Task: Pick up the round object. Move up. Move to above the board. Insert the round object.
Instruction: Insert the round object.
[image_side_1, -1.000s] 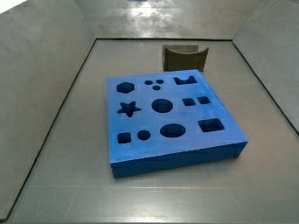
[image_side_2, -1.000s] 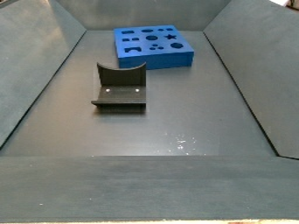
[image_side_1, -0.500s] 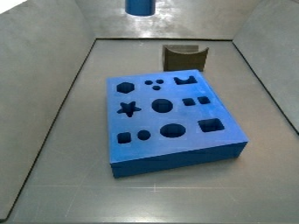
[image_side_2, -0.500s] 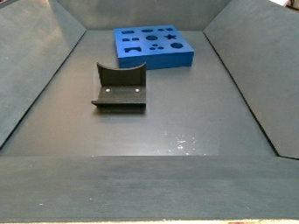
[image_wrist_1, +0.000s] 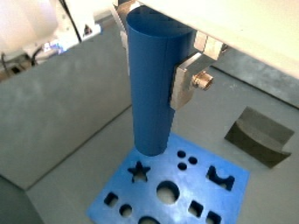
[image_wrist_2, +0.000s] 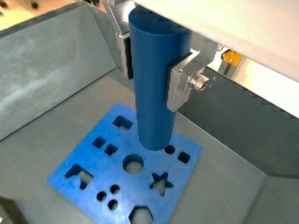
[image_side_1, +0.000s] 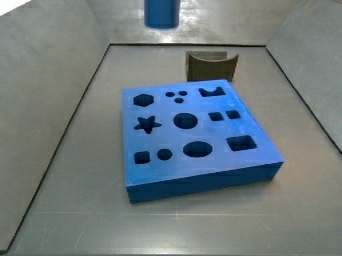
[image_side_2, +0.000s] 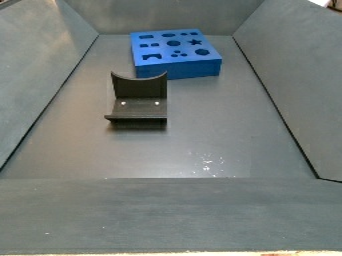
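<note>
My gripper (image_wrist_1: 156, 66) is shut on the round object (image_wrist_1: 156, 92), a long plain blue peg, held upright high above the board (image_wrist_1: 187, 188). The silver fingers (image_wrist_2: 183, 80) clamp its upper part in both wrist views (image_wrist_2: 155, 87). In a side view only the peg's lower end (image_side_1: 160, 12) shows at the top edge, above and behind the board (image_side_1: 198, 140); the gripper itself is out of that view. The board is a thick square blue block with star, round, oval and square holes. It also shows far back in a side view (image_side_2: 175, 52), where the peg and gripper are out of view.
The dark fixture stands behind the board in a side view (image_side_1: 213, 65), and in front of it in a side view (image_side_2: 138, 101). It shows beside the board in a wrist view (image_wrist_1: 260, 136). Sloped grey walls (image_side_1: 74, 100) enclose the floor.
The peg's lower end has come into a side view at the top edge and has sunk lower over the last second. The board and fixture have not moved.
</note>
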